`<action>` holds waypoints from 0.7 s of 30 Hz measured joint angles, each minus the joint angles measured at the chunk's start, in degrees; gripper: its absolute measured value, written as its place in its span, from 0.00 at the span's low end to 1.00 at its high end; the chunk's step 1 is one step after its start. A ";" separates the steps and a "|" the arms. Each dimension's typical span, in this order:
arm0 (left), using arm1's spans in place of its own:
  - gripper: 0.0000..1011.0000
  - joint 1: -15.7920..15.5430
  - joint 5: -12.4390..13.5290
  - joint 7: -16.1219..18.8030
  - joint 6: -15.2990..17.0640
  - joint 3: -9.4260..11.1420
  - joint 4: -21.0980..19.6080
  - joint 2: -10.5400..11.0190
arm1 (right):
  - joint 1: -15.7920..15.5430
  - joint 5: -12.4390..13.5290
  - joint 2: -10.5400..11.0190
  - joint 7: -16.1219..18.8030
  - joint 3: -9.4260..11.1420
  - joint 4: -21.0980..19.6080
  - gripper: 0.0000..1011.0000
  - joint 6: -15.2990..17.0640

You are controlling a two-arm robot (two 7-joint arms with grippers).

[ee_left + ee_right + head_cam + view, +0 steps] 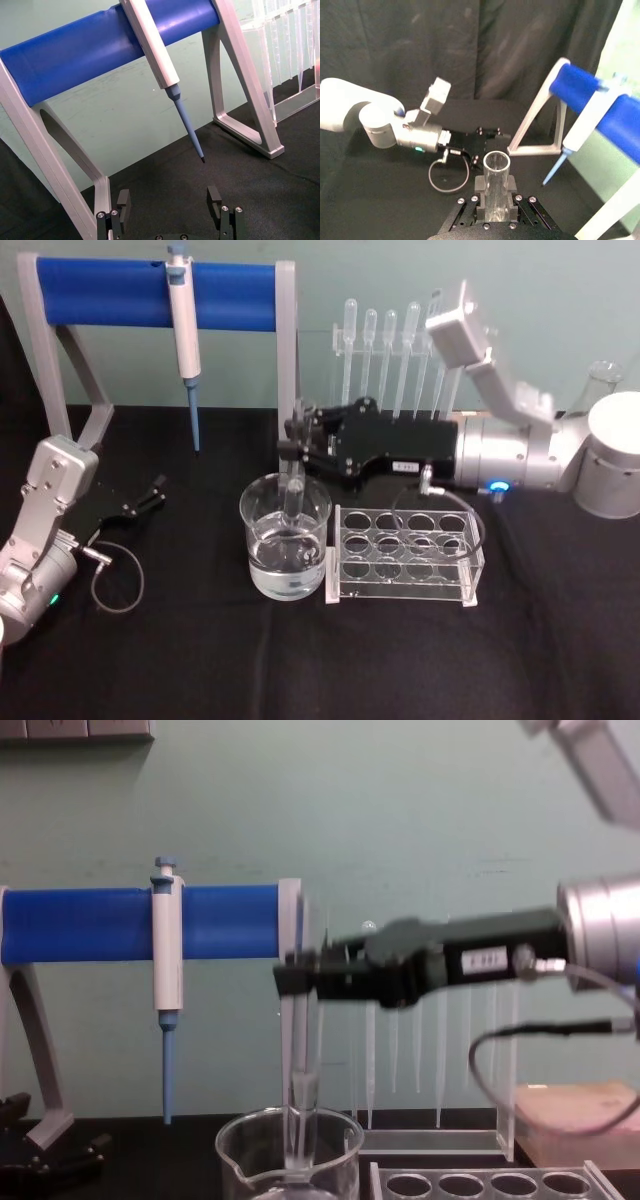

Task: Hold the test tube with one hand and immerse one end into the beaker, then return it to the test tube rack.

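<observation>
Right end effector reaches level across from the right, above the beaker, fingers clamped on the test tube, which hangs upright with its lower end inside the beaker. Chest view gives the side profile: tube still extending below the beaker rim; depth relative to the water cannot be read there. Right wrist view looks down on the tube's open flared rim between the pads. Empty clear rack sits just beside the beaker on the black desk. Left end effector rests low at the left, fingers apart, empty, facing the blue stand's pipettor.
</observation>
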 joint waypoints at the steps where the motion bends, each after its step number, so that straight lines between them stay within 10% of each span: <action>1: 0.99 0.00 0.00 0.00 0.00 0.00 0.00 0.00 | 0.28 0.22 0.47 -0.02 0.23 -1.00 0.24 0.24; 21: 0.99 0.00 0.00 0.00 0.00 0.00 0.00 0.00 | -5.90 5.56 12.41 -3.56 6.31 -14.92 0.23 0.78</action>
